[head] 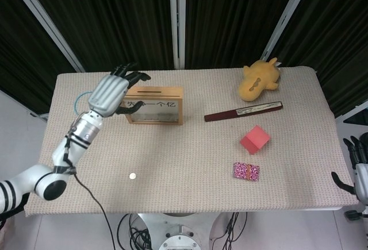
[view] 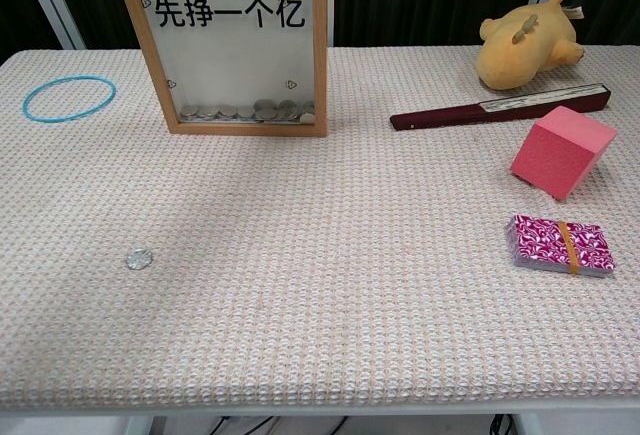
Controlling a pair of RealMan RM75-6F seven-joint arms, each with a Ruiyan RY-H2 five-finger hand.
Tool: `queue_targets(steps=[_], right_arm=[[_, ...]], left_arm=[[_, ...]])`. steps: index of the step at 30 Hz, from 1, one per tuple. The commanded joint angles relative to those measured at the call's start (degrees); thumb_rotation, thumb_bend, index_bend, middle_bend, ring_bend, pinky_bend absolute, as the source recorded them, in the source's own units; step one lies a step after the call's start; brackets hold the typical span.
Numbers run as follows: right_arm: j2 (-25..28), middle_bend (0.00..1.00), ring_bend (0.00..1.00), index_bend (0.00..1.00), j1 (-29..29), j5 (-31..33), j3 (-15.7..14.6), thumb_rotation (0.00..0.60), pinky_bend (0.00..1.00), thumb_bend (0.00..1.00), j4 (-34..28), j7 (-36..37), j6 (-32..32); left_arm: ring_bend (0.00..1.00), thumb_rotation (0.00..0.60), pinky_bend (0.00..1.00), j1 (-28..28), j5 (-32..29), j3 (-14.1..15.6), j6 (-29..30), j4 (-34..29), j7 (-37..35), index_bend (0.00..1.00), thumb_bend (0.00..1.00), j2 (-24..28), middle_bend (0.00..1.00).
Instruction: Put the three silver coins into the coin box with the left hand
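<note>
- The blue ring (view: pixel 68 97) lies at the far left of the table (head: pixel 190 164).
- The left hand (head: pixel 109 92) hangs above the coin box's left end, fingers spread, holding nothing.
- One silver coin (view: pixel 138 259) lies on the cloth, well in front of the coin box (view: pixel 238 45); more coins rest along its bottom.
- Further right: folded fan (head: pixel 243 112), plush toy (head: pixel 260 79), pink block (head: pixel 255 139), card deck (head: pixel 246 170).
- The right hand (head: pixel 359 166) shows at the edge; it seems open and empty.

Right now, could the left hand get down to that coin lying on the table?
Probably yes: the left hand is open near the coin box, and nothing lies between it and the coin.
</note>
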Motion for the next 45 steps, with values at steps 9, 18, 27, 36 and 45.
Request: queue_targets(steps=[9,18,27,36,45], right_arm=[[-0.8,0.0,0.0,0.0,0.9,-2.2,-0.5,0.6,0.0,0.22,-1.3,-2.4,0.5],[0.3,0.0,0.0,0.0,0.0,-4.0,-0.9,0.6,0.0,0.22,-4.5,-4.8,3.3],[0.9,0.0,0.0,0.0,-0.4,-3.4,-0.8,0.6,0.0,0.22,-4.9,-4.6,3.6],[0.9,0.0,0.0,0.0,-0.4,-3.3,-0.8,0.6,0.0,0.22,-4.8,-4.2,3.5],[0.5,0.0,0.0,0.0,-0.3,-3.3,-0.7,0.6,0.0,0.22,-4.2,-3.8,3.7]], left_arm=[[0.05,0.6,0.08,28.2,28.8,17.8,32.8,9.4,15.7,0.26,0.0,-7.5,0.25],[0.05,0.6,0.08,34.2,29.5,21.5,31.0,27.4,11.4,0.27,0.0,-20.4,0.22],[0.04,0.6,0.08,34.8,33.0,22.7,28.6,33.8,5.6,0.27,0.0,-27.1,0.21],[0.04,0.6,0.08,35.3,34.6,23.6,26.4,38.2,2.2,0.3,0.0,-30.5,0.2],[0.04,0.6,0.08,35.0,35.6,23.0,25.4,40.4,-1.6,0.32,0.0,-34.9,0.2]])
